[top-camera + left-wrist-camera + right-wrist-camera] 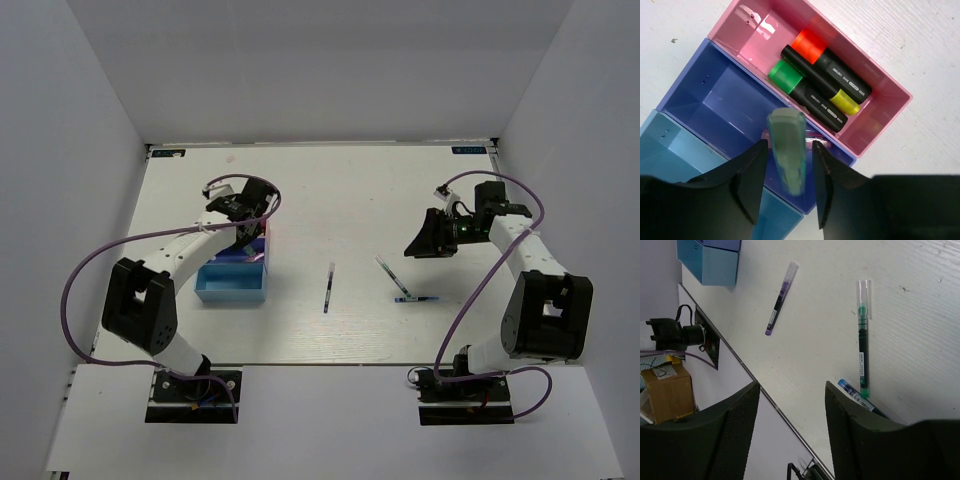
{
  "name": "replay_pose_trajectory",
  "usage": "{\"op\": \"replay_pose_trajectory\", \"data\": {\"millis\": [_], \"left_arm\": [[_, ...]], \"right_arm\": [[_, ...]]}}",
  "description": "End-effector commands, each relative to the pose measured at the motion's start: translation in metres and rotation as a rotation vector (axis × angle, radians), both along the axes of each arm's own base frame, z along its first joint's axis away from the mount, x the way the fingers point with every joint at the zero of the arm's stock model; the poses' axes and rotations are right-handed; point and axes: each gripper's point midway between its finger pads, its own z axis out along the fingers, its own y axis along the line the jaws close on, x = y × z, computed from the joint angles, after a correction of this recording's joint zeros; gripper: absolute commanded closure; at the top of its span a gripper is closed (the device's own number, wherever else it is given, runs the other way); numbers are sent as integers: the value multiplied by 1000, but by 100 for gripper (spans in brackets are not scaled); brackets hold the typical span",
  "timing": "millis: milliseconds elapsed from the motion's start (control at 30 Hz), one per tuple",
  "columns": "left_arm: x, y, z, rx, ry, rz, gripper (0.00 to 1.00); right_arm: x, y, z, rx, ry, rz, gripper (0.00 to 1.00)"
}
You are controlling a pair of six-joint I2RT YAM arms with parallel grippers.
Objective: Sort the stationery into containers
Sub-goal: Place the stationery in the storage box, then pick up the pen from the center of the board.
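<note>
In the left wrist view my left gripper [790,150] hangs over the dark blue tray [705,100], jaws apart. A pastel green highlighter [785,137] stands blurred between them, with a gap at the right jaw. The pink tray [755,35] holds three black highlighters with an orange cap [809,45], a green cap [785,76] and a yellow cap [845,101]. The light blue tray [670,150] is beside the dark blue one. My right gripper [791,387] is open and empty above the table, near a green pen [863,340], a blue pen [852,392] and a purple pen [779,299].
In the top view the trays sit at the left, the light blue tray [232,282] nearest. The purple pen [329,287] lies mid-table; the green pen [388,274] and blue pen [416,298] lie below my right gripper [428,240]. White walls enclose the table.
</note>
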Motion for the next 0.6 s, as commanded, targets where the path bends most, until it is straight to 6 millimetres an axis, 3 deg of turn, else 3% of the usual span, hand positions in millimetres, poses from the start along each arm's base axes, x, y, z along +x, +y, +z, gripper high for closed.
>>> {"op": "replay_pose_trajectory", "data": {"millis": [0, 167, 233, 300, 333, 400, 433, 500, 533, 567], "left_arm": [[2, 5, 6, 11, -27, 4, 47], [8, 3, 14, 8, -46, -24, 38], [8, 1, 19, 3, -47, -43, 38], [8, -6, 26, 1, -61, -109, 46], [6, -15, 32, -6, -77, -154, 66], [6, -41, 34, 20, -80, -365, 87], [-2, -64, 36, 9, -72, -519, 94], [-20, -111, 36, -72, -48, -728, 97], [-28, -117, 33, -32, -11, -821, 96], [-34, -126, 35, -29, 2, -873, 81]], "right_arm": [[4, 2, 14, 19, -45, 29, 42], [8, -8, -1, -103, -65, 22, 42], [8, -11, -10, -167, -74, 33, 43], [13, -22, -26, -284, -94, 43, 45], [15, -21, -34, -340, -96, 67, 46], [15, -20, -48, -399, -85, 122, 51], [17, -21, -54, -463, -90, 144, 53], [17, -14, -65, -491, -85, 206, 56], [14, -7, -68, -519, -89, 245, 57], [15, -3, -69, -529, -101, 263, 57]]}}
